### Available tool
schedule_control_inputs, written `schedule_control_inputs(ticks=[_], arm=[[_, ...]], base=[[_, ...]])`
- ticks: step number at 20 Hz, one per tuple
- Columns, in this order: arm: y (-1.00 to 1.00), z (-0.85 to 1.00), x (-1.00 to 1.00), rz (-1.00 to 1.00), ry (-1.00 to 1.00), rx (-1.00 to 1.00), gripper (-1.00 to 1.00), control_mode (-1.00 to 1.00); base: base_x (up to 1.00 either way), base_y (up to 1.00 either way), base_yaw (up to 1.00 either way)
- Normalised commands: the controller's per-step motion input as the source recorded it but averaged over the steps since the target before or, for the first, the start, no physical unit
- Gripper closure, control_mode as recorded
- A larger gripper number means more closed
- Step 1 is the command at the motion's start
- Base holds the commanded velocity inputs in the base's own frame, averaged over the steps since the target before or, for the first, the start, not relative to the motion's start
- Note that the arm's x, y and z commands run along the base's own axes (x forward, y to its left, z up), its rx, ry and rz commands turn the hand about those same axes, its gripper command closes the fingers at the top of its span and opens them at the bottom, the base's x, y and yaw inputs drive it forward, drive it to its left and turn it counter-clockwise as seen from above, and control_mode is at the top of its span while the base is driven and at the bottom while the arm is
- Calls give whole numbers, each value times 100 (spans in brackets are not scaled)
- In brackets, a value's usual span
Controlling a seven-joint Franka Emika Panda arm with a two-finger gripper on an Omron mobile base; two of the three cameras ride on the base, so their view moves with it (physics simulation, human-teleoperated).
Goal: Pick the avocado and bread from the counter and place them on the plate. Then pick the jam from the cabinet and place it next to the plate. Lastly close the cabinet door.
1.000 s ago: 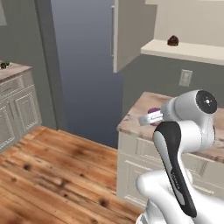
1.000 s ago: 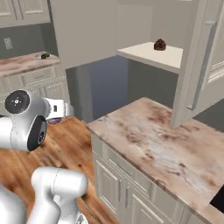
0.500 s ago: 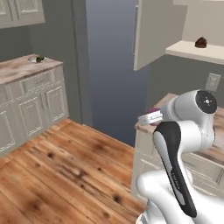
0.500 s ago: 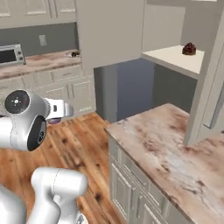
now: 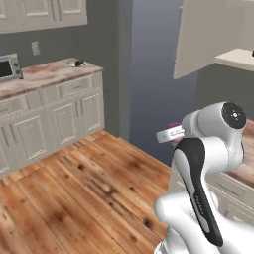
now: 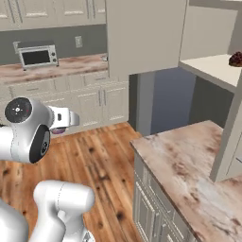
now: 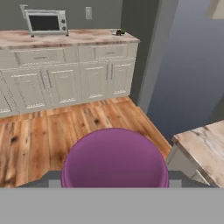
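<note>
Jam [image 7: 114,158] sits clenched in the tool [image 5: 172,133], tucked close to the arm for transit. Far surface [image 7: 65,37] carries the plate [image 7: 118,32], so the jar likely goes beside it. Cabinet door [image 6: 144,35] hangs open, left for last.

Two base views from behind the arm, hand view low, all sharing the far counter [image 5: 47,74].
</note>
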Motion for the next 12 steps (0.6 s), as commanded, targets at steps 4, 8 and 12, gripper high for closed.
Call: schedule_control_inputs(ticks=[4, 8, 12], arm=[[0, 0, 0, 0, 0, 0, 100, 100], [0, 0, 0, 0, 0, 0, 100, 100], [0, 0, 0, 0, 0, 0, 100, 100]], base=[[9, 0, 33], [15, 0, 34], [23, 0, 33]])
